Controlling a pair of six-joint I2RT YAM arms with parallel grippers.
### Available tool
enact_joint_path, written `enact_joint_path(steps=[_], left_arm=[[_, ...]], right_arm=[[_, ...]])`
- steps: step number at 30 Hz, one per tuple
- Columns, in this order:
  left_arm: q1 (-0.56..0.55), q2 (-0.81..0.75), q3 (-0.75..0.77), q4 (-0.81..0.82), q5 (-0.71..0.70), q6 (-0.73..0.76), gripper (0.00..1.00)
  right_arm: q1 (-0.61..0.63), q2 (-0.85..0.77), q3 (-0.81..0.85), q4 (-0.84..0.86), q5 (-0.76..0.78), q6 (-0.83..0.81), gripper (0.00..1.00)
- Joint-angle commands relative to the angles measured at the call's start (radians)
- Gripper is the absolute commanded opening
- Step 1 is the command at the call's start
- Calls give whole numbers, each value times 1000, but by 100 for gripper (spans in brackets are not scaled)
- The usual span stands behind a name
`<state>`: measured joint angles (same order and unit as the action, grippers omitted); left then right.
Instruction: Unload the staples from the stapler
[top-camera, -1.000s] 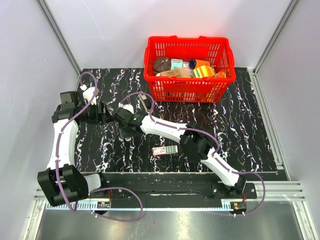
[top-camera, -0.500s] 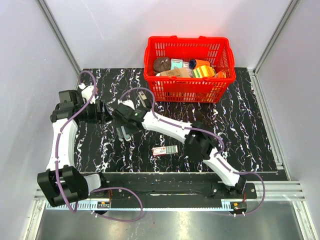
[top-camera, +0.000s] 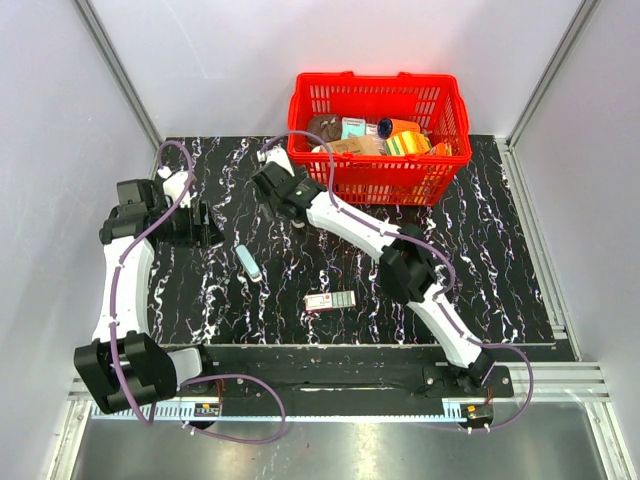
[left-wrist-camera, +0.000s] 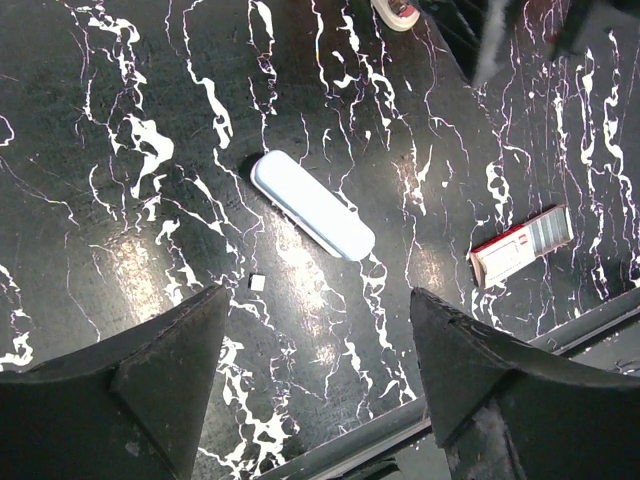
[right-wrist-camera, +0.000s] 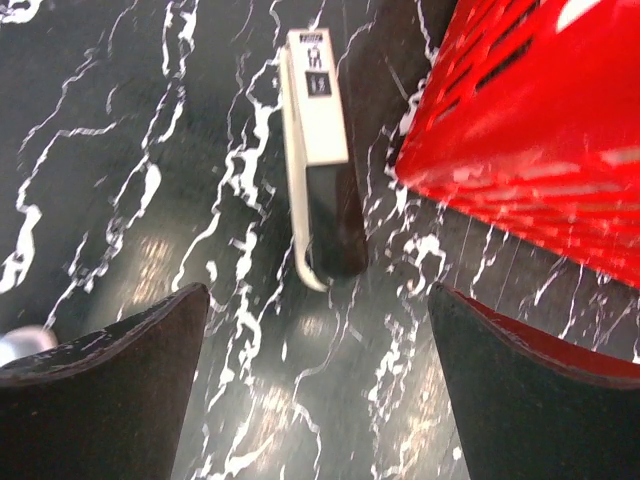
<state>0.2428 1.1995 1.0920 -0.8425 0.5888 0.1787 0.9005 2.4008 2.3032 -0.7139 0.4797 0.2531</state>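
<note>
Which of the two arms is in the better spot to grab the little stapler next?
Right, probably. The open right gripper hangs by the stapler, which lies beside the red basket, straight ahead between its fingers. The left gripper, also open, hangs over a pale blue capsule instead.

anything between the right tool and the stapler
Nothing visible. The stapler lies on the table straight ahead of the open right tool; the red basket sits close beside the stapler, not across the path.
</note>
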Motion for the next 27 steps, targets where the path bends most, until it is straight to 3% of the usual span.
enact_joint_path(steps=[1, 13, 27], left_arm=[[7, -14, 59, -12, -12, 25, 77], [6, 2, 52, -4, -46, 30, 76], [6, -6, 45, 19, -87, 21, 74]], right_arm=[[-6, 64, 45, 178, 96, -139, 94], [-48, 144, 32, 317, 23, -135, 78], [-49, 166, -57, 390, 11, -101, 51]])
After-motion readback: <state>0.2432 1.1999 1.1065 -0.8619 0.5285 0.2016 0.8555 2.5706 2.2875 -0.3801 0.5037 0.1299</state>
